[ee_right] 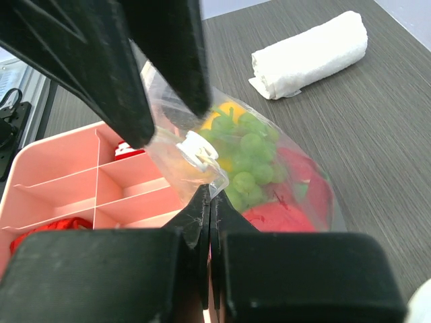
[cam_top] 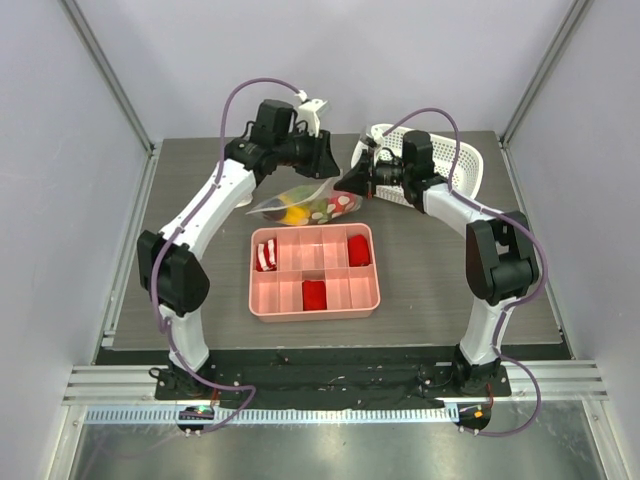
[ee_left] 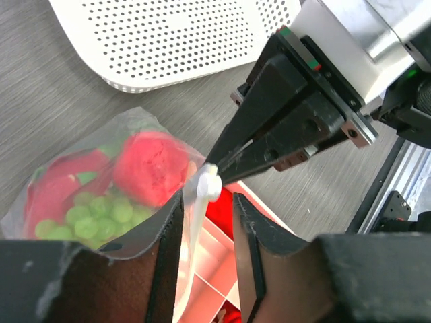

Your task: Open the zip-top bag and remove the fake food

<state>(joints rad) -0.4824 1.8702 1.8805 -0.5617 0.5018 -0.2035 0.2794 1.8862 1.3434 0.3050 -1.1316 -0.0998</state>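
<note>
The clear zip-top bag (cam_top: 300, 203) hangs between my two grippers, just beyond the pink tray. The fake food shows through it: a red round piece (ee_left: 151, 168), green grapes (ee_right: 252, 155), a yellow piece (ee_right: 225, 111). My right gripper (ee_right: 211, 192) is shut on the bag's corner, just below the white zip slider (ee_right: 199, 149). In the top view it (cam_top: 352, 183) is at the bag's right end. My left gripper (ee_left: 207, 202) is open, its fingers either side of the zip strip near the slider (ee_left: 209, 182). In the top view it (cam_top: 325, 160) is above the bag.
A pink compartment tray (cam_top: 255, 290) lies in front of the bag, holding red blocks (cam_top: 314, 294) and a striped piece (cam_top: 266, 255). A white perforated basket (cam_top: 450, 160) stands at the back right. A white rolled cloth (ee_right: 310, 54) lies on the table beyond the bag.
</note>
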